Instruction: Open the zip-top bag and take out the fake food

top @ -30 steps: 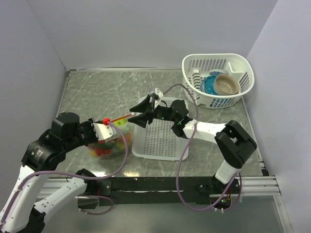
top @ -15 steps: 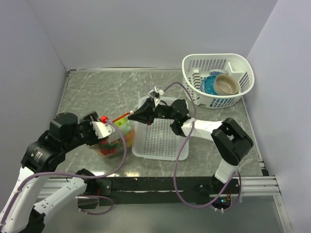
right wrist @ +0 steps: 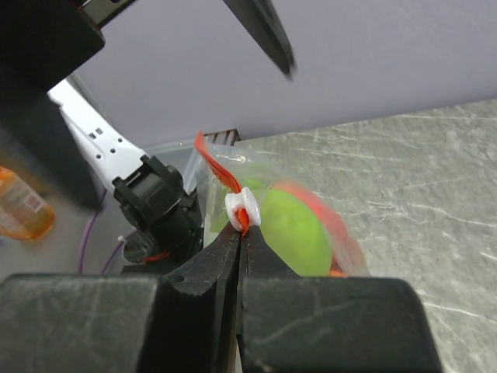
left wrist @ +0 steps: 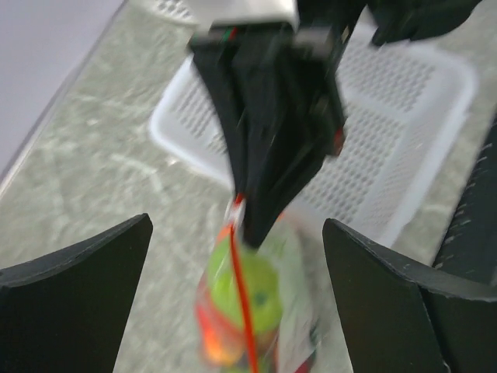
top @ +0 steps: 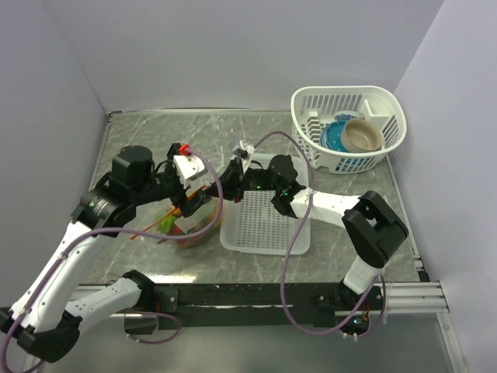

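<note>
The zip-top bag (top: 189, 223) is clear, with an orange-red zip strip (left wrist: 242, 291), and hangs left of the white tray. Inside is the fake food: a green fruit (right wrist: 293, 230) and blurred red and orange pieces (left wrist: 213, 342). My right gripper (top: 225, 181) is shut on the strip just below its white slider (right wrist: 245, 207). My left gripper (top: 197, 185) hovers above the bag with its fingers (left wrist: 81, 307) spread wide on either side, touching nothing. In the left wrist view the right gripper's black fingers (left wrist: 268, 155) pinch the bag's top.
A white slotted tray (top: 268, 225) lies flat at the table's middle, under the right arm. A white basket (top: 390, 101) at the back right holds a blue bowl (top: 335, 137) and a beige bowl (top: 362, 136). Walls stand to the left and at the back.
My left gripper let go of the bag's strip, opened wide and rose toward the back. My right gripper shut on the strip, and the bag now hangs from it, swinging.
</note>
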Robot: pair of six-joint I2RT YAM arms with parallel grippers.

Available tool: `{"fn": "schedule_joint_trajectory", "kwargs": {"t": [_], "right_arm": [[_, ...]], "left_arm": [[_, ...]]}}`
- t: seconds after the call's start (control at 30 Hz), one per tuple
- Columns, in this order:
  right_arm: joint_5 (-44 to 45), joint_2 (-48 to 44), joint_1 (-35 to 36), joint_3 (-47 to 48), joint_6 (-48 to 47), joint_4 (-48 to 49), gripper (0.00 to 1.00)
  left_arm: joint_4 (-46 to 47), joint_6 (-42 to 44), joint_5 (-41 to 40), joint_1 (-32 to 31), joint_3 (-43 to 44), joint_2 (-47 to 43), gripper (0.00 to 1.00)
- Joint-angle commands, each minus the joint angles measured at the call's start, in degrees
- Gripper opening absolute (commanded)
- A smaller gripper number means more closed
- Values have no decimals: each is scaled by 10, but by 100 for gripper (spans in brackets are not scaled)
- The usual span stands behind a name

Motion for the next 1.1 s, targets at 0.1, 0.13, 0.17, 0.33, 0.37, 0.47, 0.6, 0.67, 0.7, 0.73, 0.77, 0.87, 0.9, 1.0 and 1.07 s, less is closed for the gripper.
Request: {"fn": "schedule_joint_trajectory", "kwargs": {"t": [0.1,0.13,0.17,0.33,0.37,0.47,0.6,0.67,0.7,0.73,0.77,0.87,0.9,1.0,1.07], "right_arm": [[0,-46,15,30,-46,-40,0],[1,-47,16,30,-47,-44,0],[0,-50,15,31,-49,-46,0],[1,-59,16,31,-61,-67,0],[0,-64,16,30,-63,-69,0],[-1,-71,16,27,-63,-71,0],[0,-76,15,25,-65,-77,0],[0,-80,16,25,-68,-80,0],[0,-80,16,25,-68,-82,0],[-1,-80,16,25,-69,-86,0],[-1,-81,16,26,-71,-89,0],[-1,-79,16,30,-70,-92,0],[-1,-80,15,29,-70,-93,0],[-2,-78,16,31,-67,-92,0],[-3,-77,17,31,-66,-92,0]], "left_arm": [[43,-76,112,0,50,33,99],[41,-74,113,0,49,33,99],[37,-72,120,0,48,32,96],[-30,-39,135,0,64,46,74],[-36,-35,134,0,66,51,70],[-46,-16,121,2,58,53,65],[-53,15,105,5,39,53,63],[-61,21,105,6,31,59,70],[-61,20,104,7,28,60,72],[-57,17,96,7,27,59,75],[-54,17,94,8,24,58,75],[-44,17,97,13,25,58,73],[-44,17,100,14,26,60,70],[-46,17,110,16,34,69,58],[-49,21,117,21,41,76,42]]}}
